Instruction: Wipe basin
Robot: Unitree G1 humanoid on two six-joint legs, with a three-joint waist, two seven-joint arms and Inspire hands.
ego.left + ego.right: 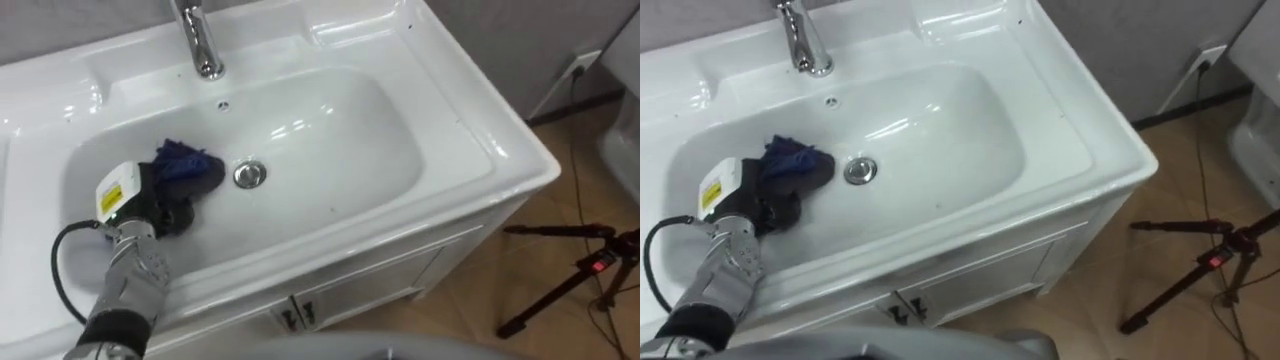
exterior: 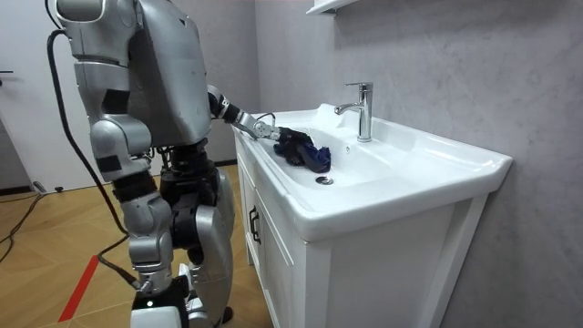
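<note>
Left eye view: the robot's left arm comes in from the lower left, forearm sloping over the front rim of the white basin [image 1: 340, 120], wrist bent down into the bowl. The left hand [image 1: 160, 203] rests on the basin floor at its left end, dark fingers curled round a crumpled blue cloth [image 1: 185, 160] that bunches out ahead of them. The cloth lies just left of the metal drain [image 1: 250, 174] - near it, not covering it - and below the chrome faucet [image 1: 200, 40] on the back ledge.

Room view: the robot stands upright at the front of the white vanity cabinet [image 2: 273, 264], left arm stretched out level over the rim. Its right arm hangs by its side, the right hand [image 2: 157, 296] low beside the leg - how that hand is set I cannot tell.
</note>
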